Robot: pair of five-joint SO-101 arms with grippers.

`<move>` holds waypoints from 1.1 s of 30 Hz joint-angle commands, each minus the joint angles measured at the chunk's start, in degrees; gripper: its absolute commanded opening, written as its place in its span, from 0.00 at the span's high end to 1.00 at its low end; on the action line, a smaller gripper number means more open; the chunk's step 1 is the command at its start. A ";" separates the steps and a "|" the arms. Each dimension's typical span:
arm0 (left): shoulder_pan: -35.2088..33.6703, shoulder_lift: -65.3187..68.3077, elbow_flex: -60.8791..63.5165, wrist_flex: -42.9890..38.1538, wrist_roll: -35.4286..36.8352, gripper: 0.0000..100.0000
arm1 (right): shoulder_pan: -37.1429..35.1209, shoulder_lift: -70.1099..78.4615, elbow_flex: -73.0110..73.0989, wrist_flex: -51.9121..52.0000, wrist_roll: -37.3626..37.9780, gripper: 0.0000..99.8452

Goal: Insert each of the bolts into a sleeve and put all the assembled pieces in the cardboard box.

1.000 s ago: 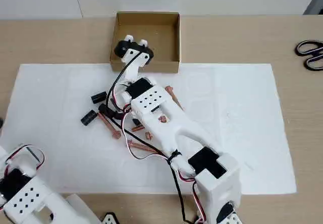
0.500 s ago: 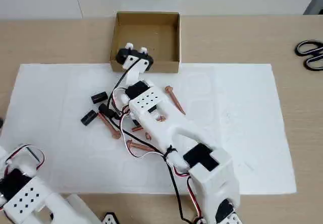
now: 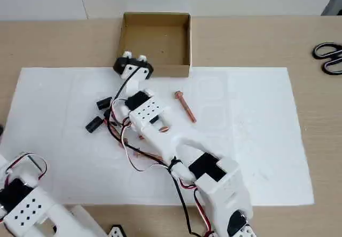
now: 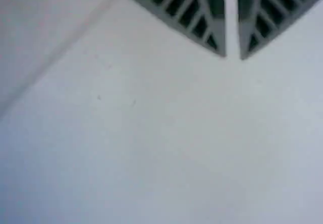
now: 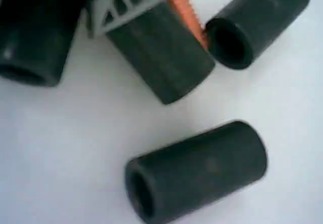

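Changes, left to right: left arm point(image 3: 24, 210) hasn't budged, parked at the near left corner. The two sleeves point(image 3: 104, 102) on the sheet point(image 3: 256, 141) lie where they were. Right arm point(image 3: 160, 127) has swung left and pulled back. A second ago its far end sat over the box point(image 3: 160, 39) front wall; now it's just off the front-left corner. The sweep uncovered one bolt point(image 3: 184, 106), loose and alone right of the arm. The other loose bolts are now mostly under the arm.

My read: I'm lining up on the sleeve pile and nothing is paired yet. There's no assembled piece in the box, so we're near the start.

Pose:
- **Left side:** left gripper point(image 4: 232, 56) hangs over bare sheet. Jaws are pressed almost together, just a slit, with nothing in them.
- **Right side:** right arm runs diagonally from the near edge up-left toward the pile, with right gripper point(image 5: 126, 4) down low in it.
- **At the pile:** the gripper lies against one sleeve point(image 5: 161, 62), and another bolt point(image 5: 187, 12) pokes out beside it. A second sleeve point(image 5: 197, 171) lies just clear, open end toward the wrist camera.
- **Right jaws:** can't tell whether they're spread, closed, or pinching that sleeve.
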 commanded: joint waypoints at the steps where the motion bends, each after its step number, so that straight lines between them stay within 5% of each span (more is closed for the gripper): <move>1: 0.09 -0.79 -0.22 -1.14 -0.18 0.99 | -0.40 0.48 -2.55 -1.01 -0.35 0.86; 11: 0.09 -0.79 3.65 -1.14 -0.35 0.99 | -0.22 5.23 -2.55 -0.84 -0.26 0.87; 15: 0.18 -0.79 3.38 -2.20 -0.35 0.99 | 0.66 5.41 -2.55 -1.01 1.05 1.00; 20: 0.44 -0.79 3.38 -4.92 -0.35 0.99 | 0.75 5.32 -2.46 -0.48 4.66 1.00; 25: 6.95 -0.79 2.95 -3.08 0.00 0.99 | 2.51 0.92 -5.89 3.91 8.53 1.00; 33: 23.30 -0.62 -10.95 10.90 0.00 0.99 | 7.87 -12.70 -9.93 16.31 12.57 1.00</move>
